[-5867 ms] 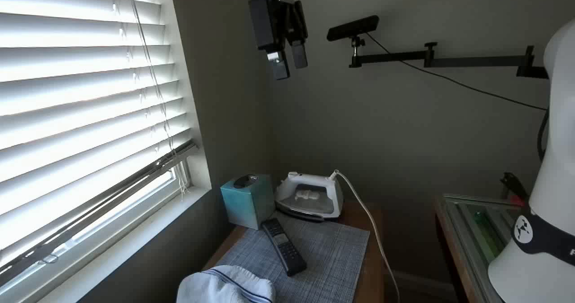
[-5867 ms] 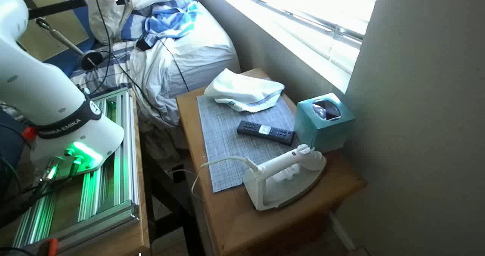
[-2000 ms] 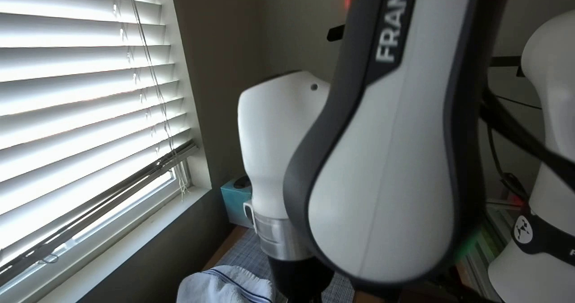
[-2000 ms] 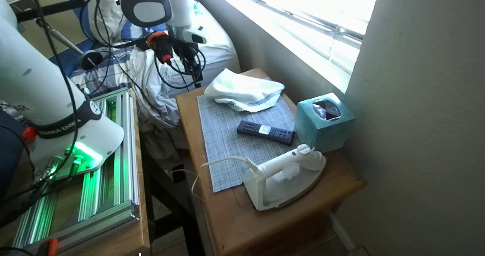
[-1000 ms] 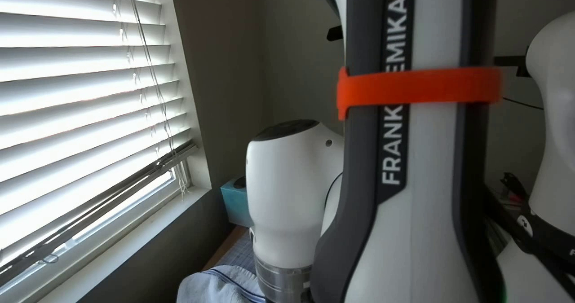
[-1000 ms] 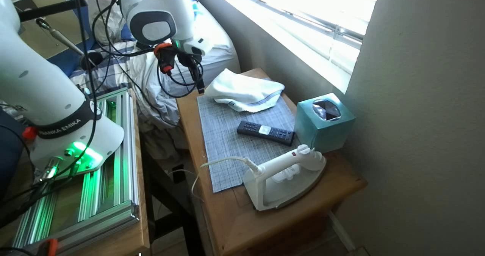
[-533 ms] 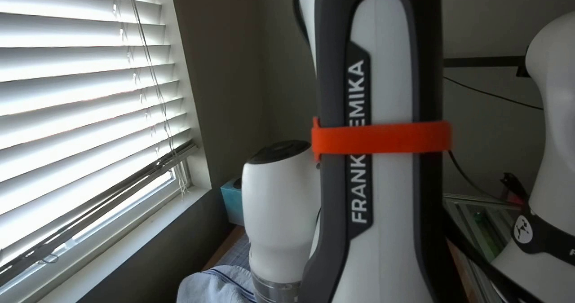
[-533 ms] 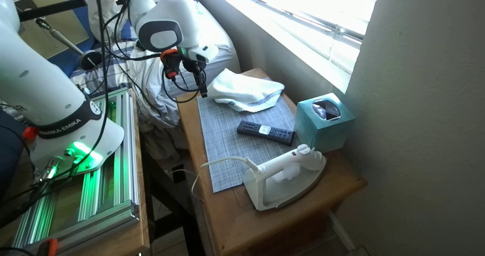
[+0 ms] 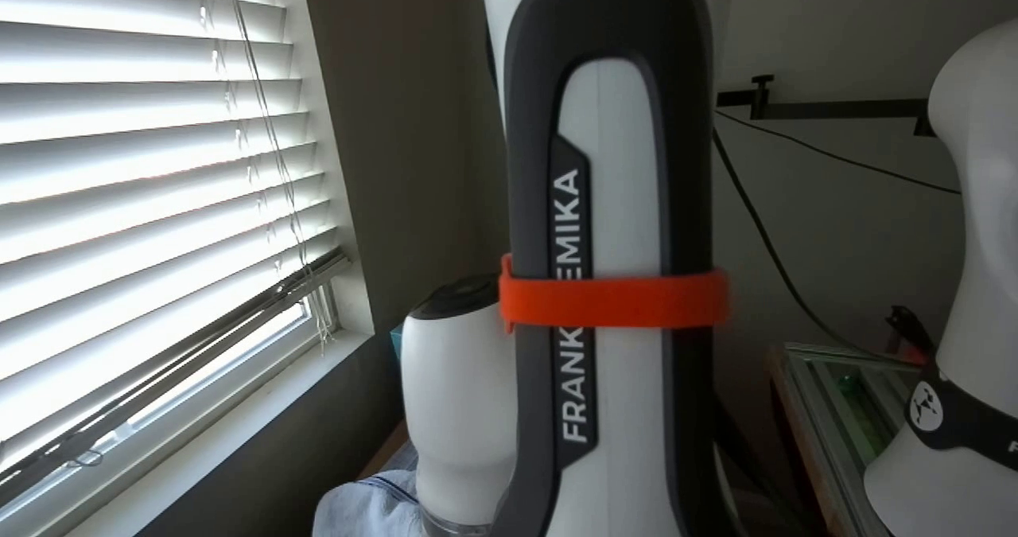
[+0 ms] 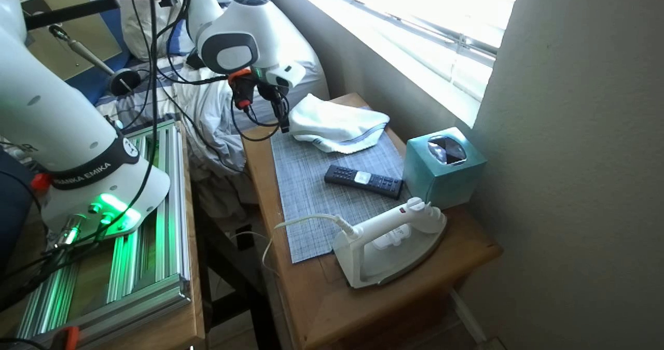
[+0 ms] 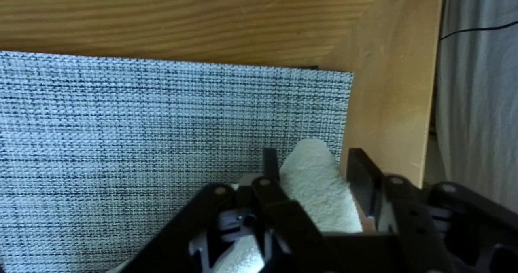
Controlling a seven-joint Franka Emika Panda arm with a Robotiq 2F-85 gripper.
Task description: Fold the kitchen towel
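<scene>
The white-and-black robot arm is filling the middle of an exterior view. A wooden tabletop is carrying a grey mat, the rumpled white kitchen towel lying over one end of it. Toward the other end an iron is resting on its soleplate, just beside a teal box. In the wrist view the claw is standing moderately wide, a rounded towel tip showing between its jaws. A dark remote is lying between towel and iron.
</scene>
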